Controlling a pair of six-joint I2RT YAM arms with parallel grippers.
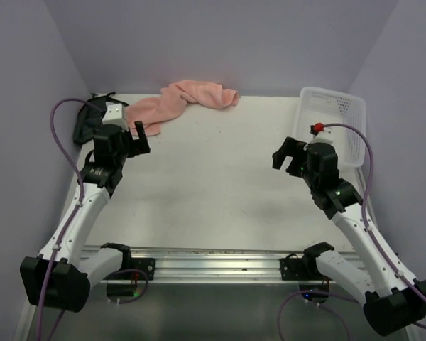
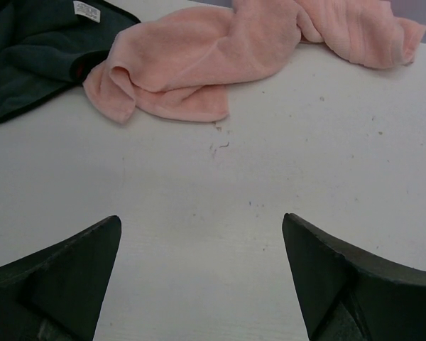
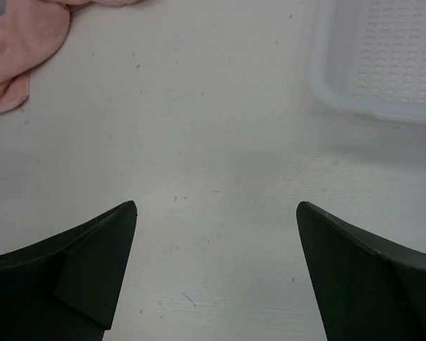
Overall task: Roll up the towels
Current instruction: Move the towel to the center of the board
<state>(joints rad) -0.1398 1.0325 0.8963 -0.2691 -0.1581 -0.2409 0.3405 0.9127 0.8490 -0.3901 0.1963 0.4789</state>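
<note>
Lavender walls close in a white table (image 1: pixel 213 206), and neither towel on it is rolled yet. Take the white basket (image 1: pixel 334 124) at the far right as your marker. The salmon-pink towel (image 1: pixel 181 103) lies bunched along the back edge, well to the left of the basket. The dark cloth (image 1: pixel 89 121) with its white tag sits further left again, in the corner opposite the basket, its trim touching the pink towel's end.

Your left gripper (image 1: pixel 131 140) hovers over bare table just short of that pink end, jaws spread wide and empty. That is probably why it is there: the thick terry fold is the nearest thing to seize. Your right gripper (image 1: pixel 287 158) hangs just in front of the basket, equally spread and holding nothing. It is well to the right of the towel's other end. Crumpled as it is, the towel likely needs flattening before you roll it.
</note>
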